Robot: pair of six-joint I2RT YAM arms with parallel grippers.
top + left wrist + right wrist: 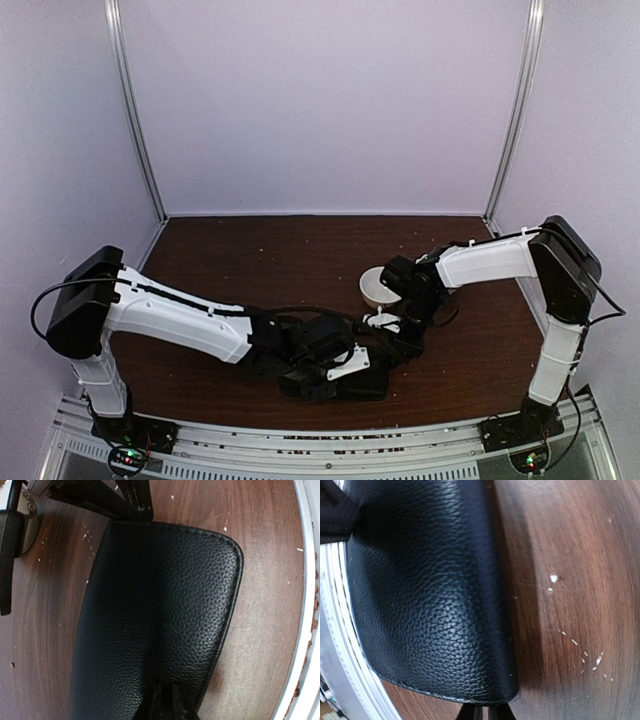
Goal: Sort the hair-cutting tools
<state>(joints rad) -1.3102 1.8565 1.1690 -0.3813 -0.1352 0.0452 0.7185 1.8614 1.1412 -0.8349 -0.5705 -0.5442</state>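
Silver or dark, none of the hair-cutting tools shows in any view, so you cannot tell where they lie or how they look. Most likely they sit inside the flat black case of pebbled leather [350, 388], which lies near the middle of the near edge of the brown wooden worktop [250, 250]. Both arms converge on that case, probably to steady it and open it. Your left gripper [166, 697] reaches over the case's top, fingers drawn narrow, almost together, tips against the leather. Your right gripper [482, 712] meets the case's stitched rim, its fingers likewise nearly closed. Whether either one actually pinches the leather cannot be told. A round white bowl [378, 288] stands just behind the right wrist, toward the worktop's right side, likely a place for sorted tools.
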